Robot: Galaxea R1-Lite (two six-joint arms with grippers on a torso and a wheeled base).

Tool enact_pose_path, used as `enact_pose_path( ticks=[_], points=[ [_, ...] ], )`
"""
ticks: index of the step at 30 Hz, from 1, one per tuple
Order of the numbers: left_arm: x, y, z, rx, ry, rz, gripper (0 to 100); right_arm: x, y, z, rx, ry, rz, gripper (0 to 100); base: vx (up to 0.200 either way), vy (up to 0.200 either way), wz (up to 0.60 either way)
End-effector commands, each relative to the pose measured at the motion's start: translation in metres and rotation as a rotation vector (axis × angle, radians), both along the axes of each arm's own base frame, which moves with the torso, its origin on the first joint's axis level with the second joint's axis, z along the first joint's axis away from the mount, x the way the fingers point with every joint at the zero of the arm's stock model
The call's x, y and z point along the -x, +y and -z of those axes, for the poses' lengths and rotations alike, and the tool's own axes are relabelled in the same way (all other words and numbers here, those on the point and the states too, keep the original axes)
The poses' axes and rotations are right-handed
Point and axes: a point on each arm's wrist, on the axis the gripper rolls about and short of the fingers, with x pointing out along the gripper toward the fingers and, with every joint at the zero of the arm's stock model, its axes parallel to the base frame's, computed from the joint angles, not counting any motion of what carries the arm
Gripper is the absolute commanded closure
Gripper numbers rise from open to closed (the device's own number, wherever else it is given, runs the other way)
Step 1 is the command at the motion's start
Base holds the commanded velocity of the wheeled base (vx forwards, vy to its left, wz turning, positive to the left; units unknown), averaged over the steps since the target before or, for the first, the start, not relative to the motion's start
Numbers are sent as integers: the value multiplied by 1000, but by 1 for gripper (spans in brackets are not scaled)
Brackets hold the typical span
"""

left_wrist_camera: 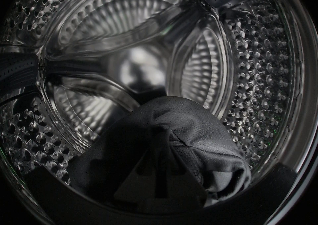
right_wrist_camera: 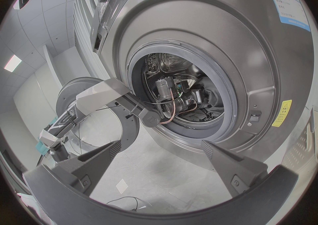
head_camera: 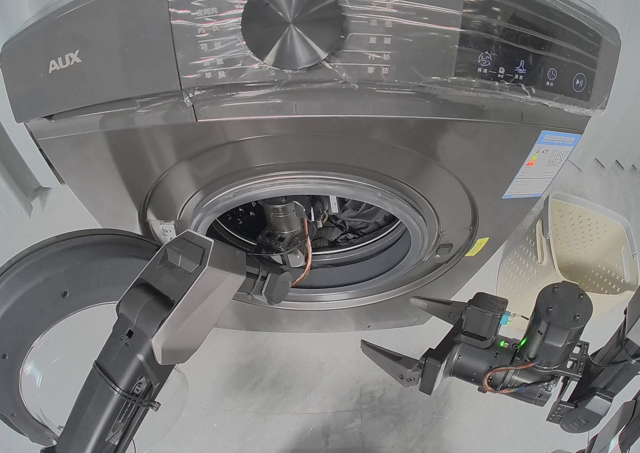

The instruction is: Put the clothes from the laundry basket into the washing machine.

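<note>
My left hand [left_wrist_camera: 162,151] is inside the drum [left_wrist_camera: 265,70] of the washing machine [head_camera: 320,141], right at a dark garment [left_wrist_camera: 202,129] that lies heaped on the drum's floor near its front rim. I cannot tell whether this hand grips the cloth. My right hand [head_camera: 387,322] hangs outside, below the door opening, spread wide and holding nothing. The laundry basket [head_camera: 590,241] stands beside the machine's right front corner.

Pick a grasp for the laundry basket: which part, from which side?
Pinch the top rim of the laundry basket, on its wall beside the washing machine, coming down from above with the open right end effector. It seems upright, mouth up, and the thin perforated wall should fit between its jaws.
</note>
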Motion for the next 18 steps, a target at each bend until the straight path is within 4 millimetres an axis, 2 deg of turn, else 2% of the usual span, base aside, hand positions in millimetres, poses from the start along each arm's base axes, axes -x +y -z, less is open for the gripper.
enact_pose_path(
  ticks=[1,3,4,13,18],
  points=[
    [-8,7,13,-4,10,-26,100,0,0,1,2,1,-1,0,0,0,0],
    [-6,7,18,-14,27,-25,100,0,0,1,1,7,1,0,0,0,0],
    [-5,6,19,-14,33,-22,0,0,0,1,1,7,1,0,0,0,0],
    [13,6,12,-18,94,1,0,0,0,1,1,7,1,0,0,0,0],
    [30,11,-1,-19,98,10,0,0,0,2,2,8,1,0,0,0,0]
  ],
)
